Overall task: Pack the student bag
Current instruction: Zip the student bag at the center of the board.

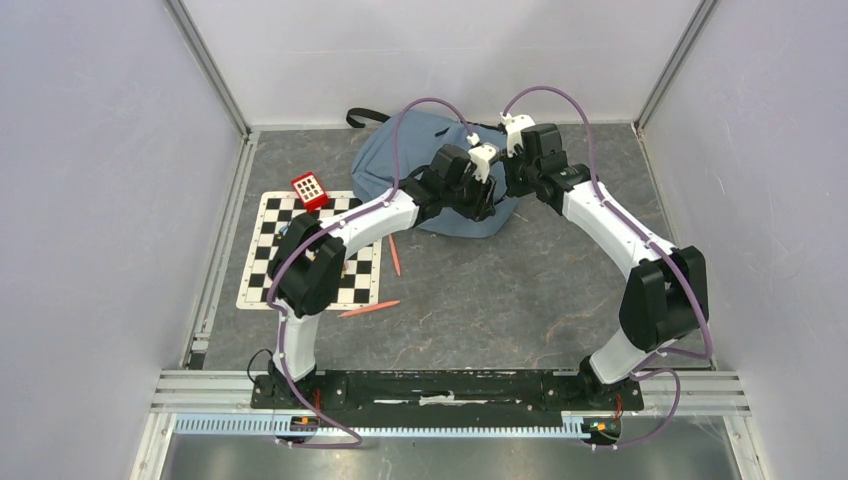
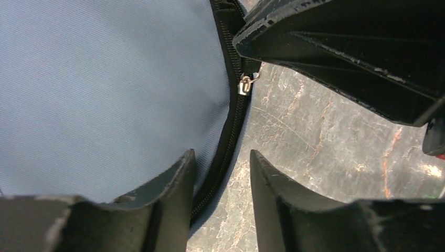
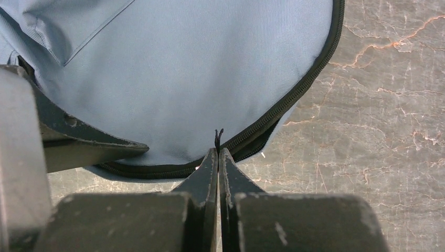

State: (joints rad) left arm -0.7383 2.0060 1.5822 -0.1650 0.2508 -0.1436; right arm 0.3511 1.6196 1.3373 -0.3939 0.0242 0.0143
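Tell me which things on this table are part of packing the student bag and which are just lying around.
Job: student bag; its zip pull, pinched by the right fingers; probably the two orange pencils and red keypad box, to go in.
Lying about: chessboard mat, likely.

no legible text, no labels, brands or numbers anywhere

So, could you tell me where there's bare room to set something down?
Free: the stretch between student bag, pencils and base rail; also the far-left corner behind the chessboard. Crowded: the bag's near edge, where left gripper and right gripper meet at the zipper pull.
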